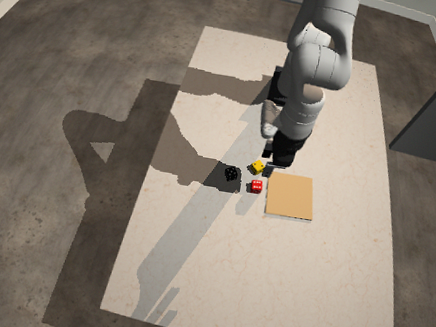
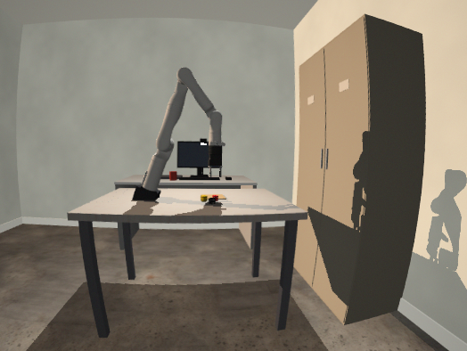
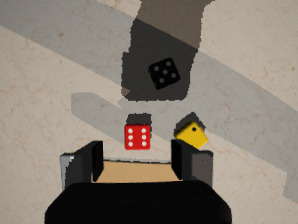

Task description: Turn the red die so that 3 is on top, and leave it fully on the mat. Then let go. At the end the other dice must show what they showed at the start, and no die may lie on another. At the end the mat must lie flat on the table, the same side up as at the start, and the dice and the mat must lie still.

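Observation:
The red die [image 1: 256, 186] lies on the table top just left of the tan mat [image 1: 291, 196], off the mat. In the wrist view the red die [image 3: 137, 136] shows six white pips on top. My gripper [image 1: 272, 167] hangs above the mat's far left corner, well above the table, open and empty. In the wrist view the gripper [image 3: 137, 164] has the mat's edge [image 3: 137, 172] between its fingers and the red die just beyond them. The yellow die [image 1: 257, 167] lies near the right finger in the wrist view [image 3: 192, 135]. The black die [image 1: 232, 173] lies farther off in shadow.
The arm's base [image 1: 279, 89] stands at the back of the table. A second desk with a monitor [image 2: 193, 154] and a red cup [image 2: 173, 175] stands behind the table. A tall cabinet [image 2: 356, 169] stands to the side.

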Action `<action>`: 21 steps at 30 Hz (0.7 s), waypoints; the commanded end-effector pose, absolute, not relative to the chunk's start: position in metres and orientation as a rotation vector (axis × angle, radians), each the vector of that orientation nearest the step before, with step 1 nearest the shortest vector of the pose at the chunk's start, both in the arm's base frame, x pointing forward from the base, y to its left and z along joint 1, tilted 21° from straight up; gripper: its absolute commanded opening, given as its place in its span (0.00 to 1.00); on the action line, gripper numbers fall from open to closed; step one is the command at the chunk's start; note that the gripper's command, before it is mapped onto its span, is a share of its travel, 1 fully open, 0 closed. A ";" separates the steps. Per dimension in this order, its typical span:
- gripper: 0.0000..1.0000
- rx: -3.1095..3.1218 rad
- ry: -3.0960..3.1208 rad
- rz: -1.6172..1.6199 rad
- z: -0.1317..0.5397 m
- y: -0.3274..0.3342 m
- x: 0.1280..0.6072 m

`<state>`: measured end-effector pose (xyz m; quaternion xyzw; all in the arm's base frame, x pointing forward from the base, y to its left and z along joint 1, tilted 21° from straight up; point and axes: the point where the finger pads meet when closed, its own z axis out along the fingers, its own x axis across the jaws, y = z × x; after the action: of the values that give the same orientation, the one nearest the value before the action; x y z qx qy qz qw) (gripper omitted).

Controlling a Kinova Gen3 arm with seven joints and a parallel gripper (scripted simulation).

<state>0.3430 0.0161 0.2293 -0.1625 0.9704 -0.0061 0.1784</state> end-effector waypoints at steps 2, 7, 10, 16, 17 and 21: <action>1.00 -0.459 2.743 -0.017 0.230 0.016 0.343; 1.00 -0.455 2.744 -0.016 0.230 0.016 0.343; 1.00 -0.447 2.745 -0.015 0.230 0.016 0.343; 1.00 -0.427 2.748 -0.011 0.229 0.016 0.343; 1.00 -0.420 2.750 -0.010 0.229 0.016 0.343; 1.00 -0.382 2.755 -0.002 0.229 0.015 0.343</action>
<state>0.3425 0.0156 0.2285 -0.1393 0.9740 -0.0014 0.1787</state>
